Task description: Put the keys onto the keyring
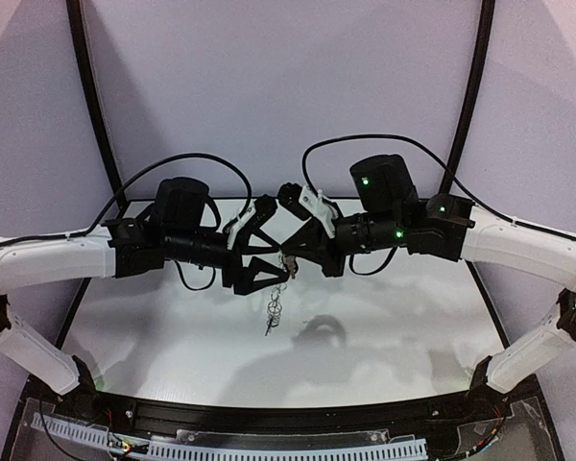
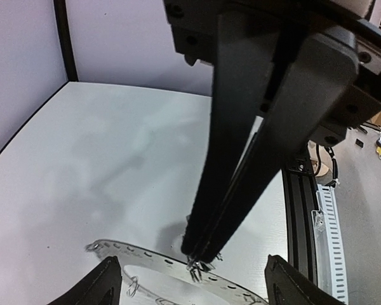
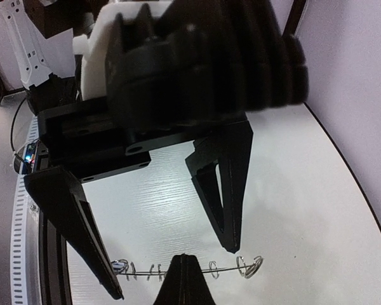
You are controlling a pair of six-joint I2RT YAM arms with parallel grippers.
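The white worktop (image 1: 394, 327) spread under both arms, which met above its middle, the left arm (image 1: 48, 259) reaching in from one side and the right arm (image 1: 528, 245) from the other. The left tool (image 2: 195, 283) stood with its fingers wide apart, one tip on each side of the keyring (image 2: 146, 254) and neither seen to touch it. The right tool (image 2: 197, 251) had its two long fingers pressed together, and their tips were clamped on the keyring's rim. The keyring was held up in the air between the two tools, clear of the worktop, and its shadow (image 1: 319, 331) lay on the surface below. From the left wrist it showed as a flat grey arc with small holes along the edge. From the right wrist it showed edge-on, as a thin line crossing between the left tool's fingers. Thin wire loops (image 3: 249, 265) stood along that rim, several in a row. In the top view a small dark piece (image 1: 268, 328) hung at the keyring's low end. It was too small to tell whether it was a key, and no key head could be made out for certain in any view.
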